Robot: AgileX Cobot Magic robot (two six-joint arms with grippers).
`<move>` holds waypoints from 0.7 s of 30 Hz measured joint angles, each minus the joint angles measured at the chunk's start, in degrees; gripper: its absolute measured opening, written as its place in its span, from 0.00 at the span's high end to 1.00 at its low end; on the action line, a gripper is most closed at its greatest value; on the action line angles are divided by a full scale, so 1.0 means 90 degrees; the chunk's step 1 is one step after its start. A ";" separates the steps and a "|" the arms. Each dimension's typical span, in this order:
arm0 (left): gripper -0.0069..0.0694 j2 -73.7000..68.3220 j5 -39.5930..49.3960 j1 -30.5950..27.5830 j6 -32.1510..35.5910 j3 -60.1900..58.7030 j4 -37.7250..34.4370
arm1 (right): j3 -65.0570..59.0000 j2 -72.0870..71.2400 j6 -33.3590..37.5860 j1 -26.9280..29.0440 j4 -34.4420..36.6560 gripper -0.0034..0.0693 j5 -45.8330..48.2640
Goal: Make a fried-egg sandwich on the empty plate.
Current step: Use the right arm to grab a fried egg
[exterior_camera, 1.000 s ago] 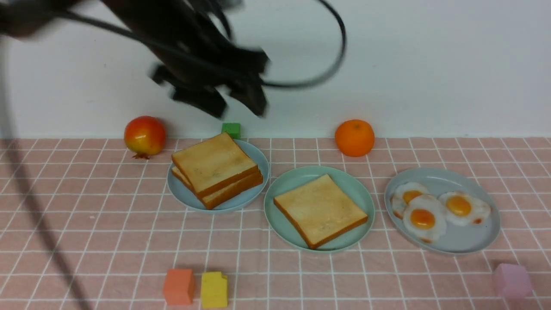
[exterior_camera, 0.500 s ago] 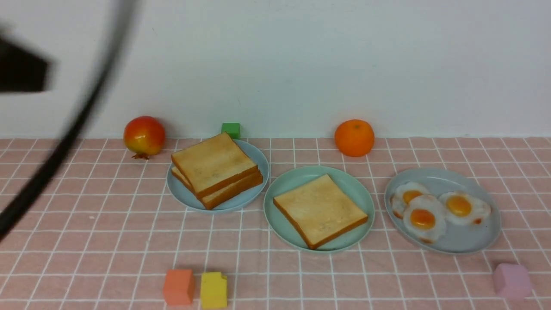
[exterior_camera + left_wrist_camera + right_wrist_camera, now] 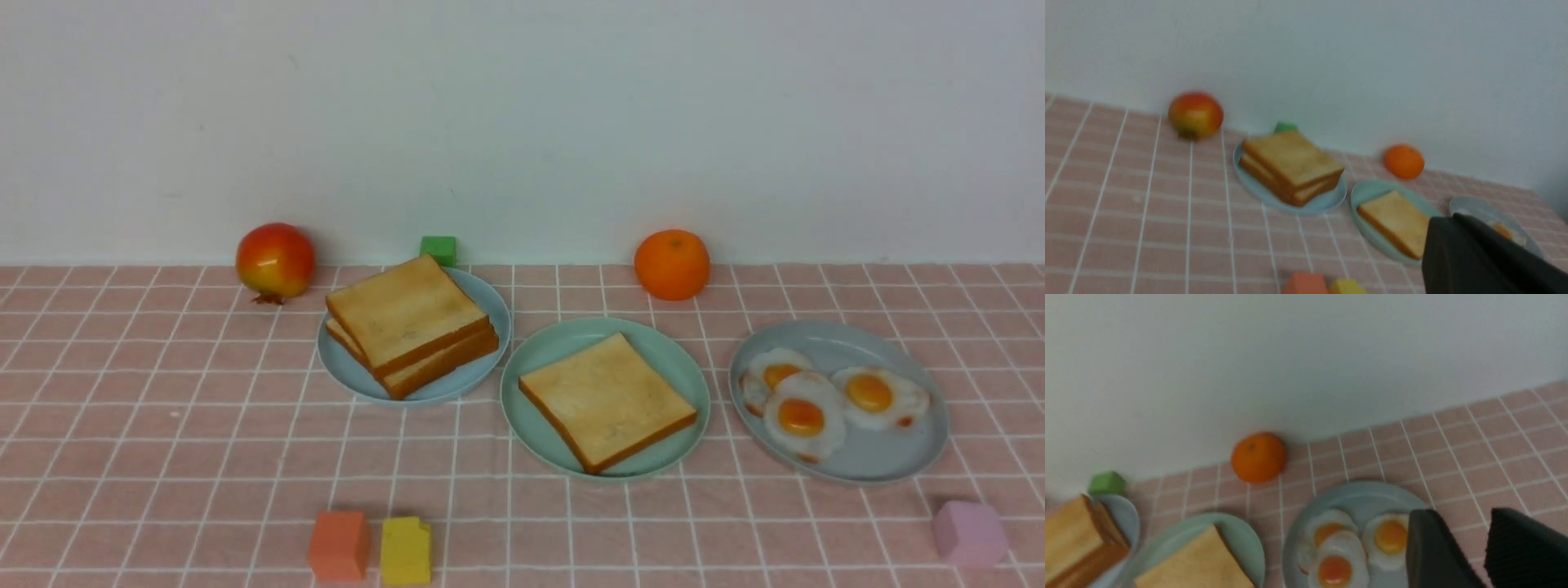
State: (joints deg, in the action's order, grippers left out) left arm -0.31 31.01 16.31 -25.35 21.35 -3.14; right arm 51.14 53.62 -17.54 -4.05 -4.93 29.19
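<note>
The mint-green plate [image 3: 547, 351] sits mid-table with one toast slice [image 3: 608, 400] flat on it. To its left, two more toast slices [image 3: 408, 322] are stacked on a pale blue plate [image 3: 343, 367]. On the right, three fried eggs [image 3: 802, 415] overlap on a blue-grey plate [image 3: 898, 343]. Neither arm shows in the front view. In the left wrist view my left gripper [image 3: 1447, 220] is shut and holds nothing, held up well away from the toast [image 3: 1396, 220]. My right gripper [image 3: 1466, 522] stands open and empty high up and well short of the fried eggs [image 3: 1388, 537].
A red-yellow fruit [image 3: 275, 260], a green cube [image 3: 438, 247] and an orange [image 3: 672, 263] line the back wall. An orange block [image 3: 339, 545] and a yellow block [image 3: 406, 550] sit at the front, and a pink block [image 3: 970, 533] at the front right.
The left arm and its cable swept off to the left and out of the front view, and its jaws closed. The plates, toast and eggs have not moved.
</note>
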 joint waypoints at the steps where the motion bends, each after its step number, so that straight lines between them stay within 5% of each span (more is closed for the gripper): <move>1: 0.89 -0.0097 0.0000 0.0000 -0.0018 -0.0053 0.0023 | 0.0000 0.0257 0.0068 -0.0017 0.0076 0.62 0.0030; 14: 0.89 -0.1725 -0.0086 0.0000 -0.0084 -0.0595 0.0273 | 0.1557 0.4291 0.2109 0.0056 0.2128 0.58 0.1140; 21: 0.89 -0.2293 -0.0176 0.0000 -0.0094 -0.0605 0.0273 | 0.3041 0.6000 0.3393 0.0514 0.3043 0.44 0.1594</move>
State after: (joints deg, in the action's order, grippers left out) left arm -20.95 29.42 16.31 -26.20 15.91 -0.68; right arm 78.51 107.62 13.00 0.57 22.46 43.54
